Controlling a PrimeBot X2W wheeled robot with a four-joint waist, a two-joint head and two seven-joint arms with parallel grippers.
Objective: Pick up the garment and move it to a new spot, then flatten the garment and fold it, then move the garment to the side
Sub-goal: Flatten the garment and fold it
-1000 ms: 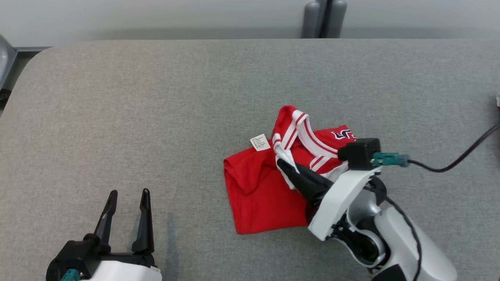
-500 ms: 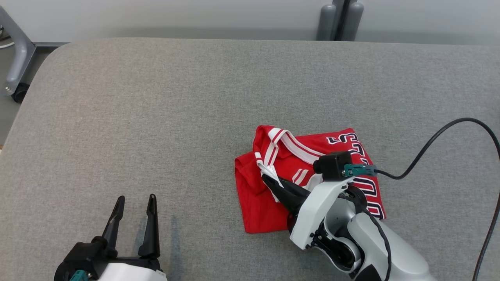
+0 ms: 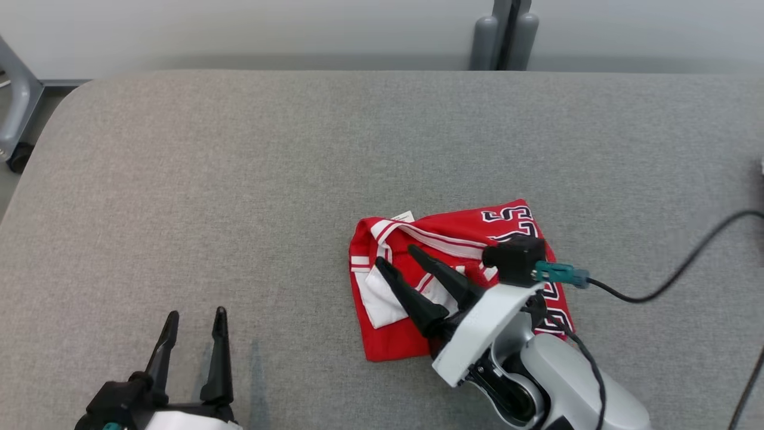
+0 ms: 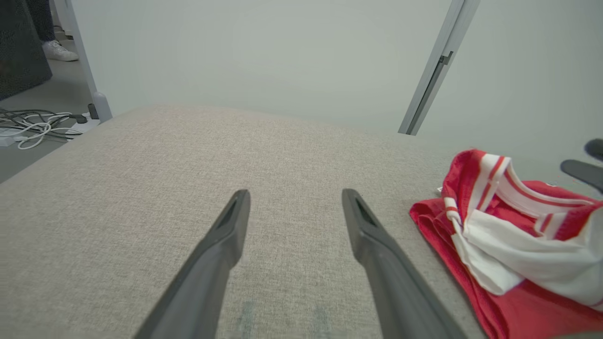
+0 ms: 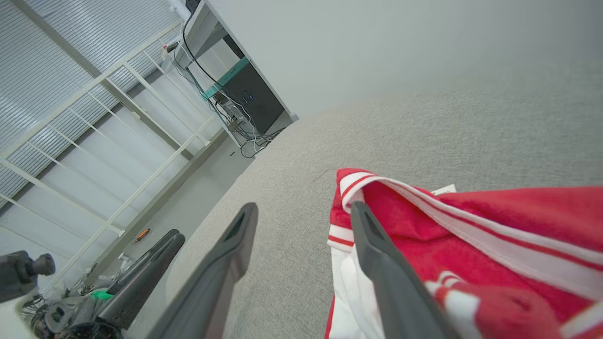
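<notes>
0.5 s ago → now: the right gripper (image 3: 394,254) has let go of the white-trimmed flap; its 2 fingers stand apart above the garment (image 3: 441,230). The garment lies as a compact packet, lower centre-right, on the grey table (image 3: 239,179). Left gripper (image 3: 197,312), lower left: spread, empty. Fold isn't done: the collar still lies loose and bunched on top; the sideways move remains too.

Grey fabric tabletop (image 3: 239,179), pale wall (image 3: 239,30) behind, grey post (image 3: 483,39), tangled cables (image 4: 35,123) on floor (image 4: 47,96), slatted blinds (image 5: 42,61)

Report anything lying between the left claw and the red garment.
Nothing visible does. Bare grey table surface separates the open left claw from the garment. The open right claw is over the garment's left part.
</notes>
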